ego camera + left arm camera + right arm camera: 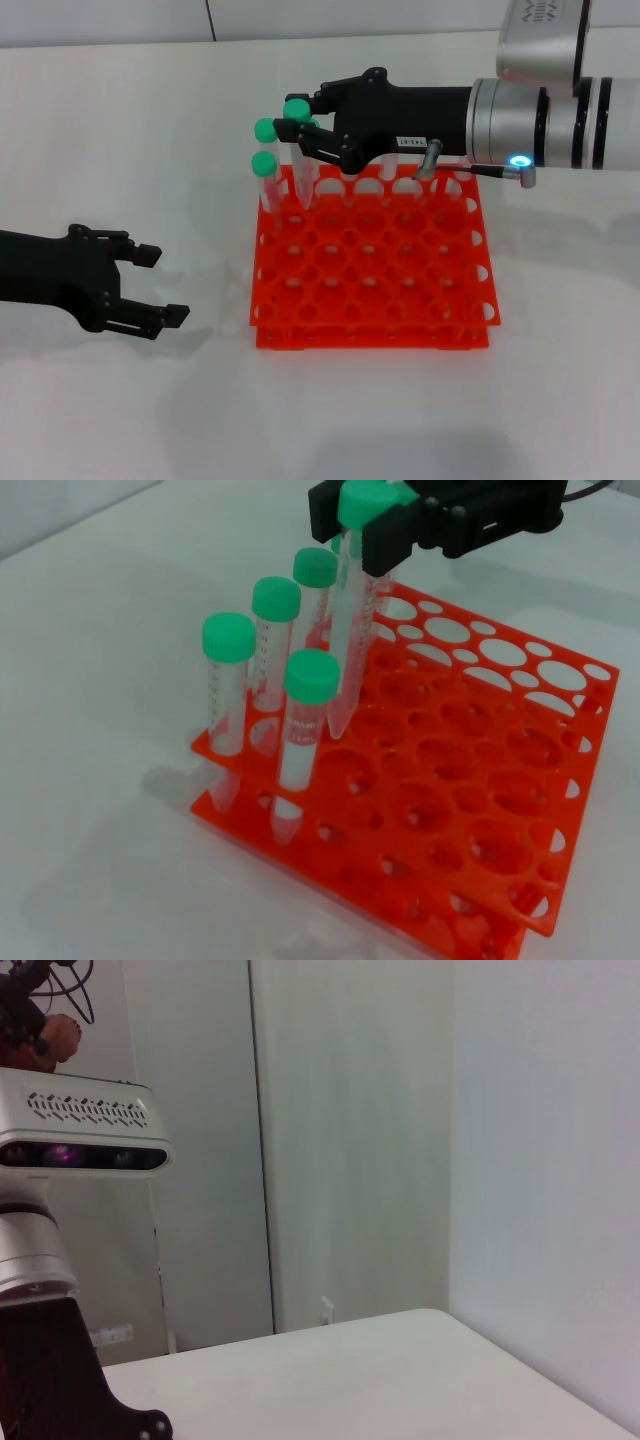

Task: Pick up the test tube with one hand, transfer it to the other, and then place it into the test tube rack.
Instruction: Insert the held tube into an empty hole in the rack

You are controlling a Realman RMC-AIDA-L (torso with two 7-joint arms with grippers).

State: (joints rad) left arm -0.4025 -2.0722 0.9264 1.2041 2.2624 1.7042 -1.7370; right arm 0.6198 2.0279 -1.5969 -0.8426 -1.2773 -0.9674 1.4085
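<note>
I see the test tube rack [372, 270] on the table, my left gripper [150, 285] parked open and empty beside it. The right gripper [312, 135] pinches the test tube [347, 630] under its cap, tip over a back-corner hole (neighbours crowd close); a tilted release could jam it.

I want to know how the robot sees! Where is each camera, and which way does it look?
Head view: high on the robot, looking down at the rack; both grippers show, left gripper and right gripper.
Left wrist view: beside the rack, looking across it at the right gripper holding the tube.
Right wrist view: faces the walls and table; the robot's body shows.
The head and left wrist views share rack, tube and right gripper.
</note>
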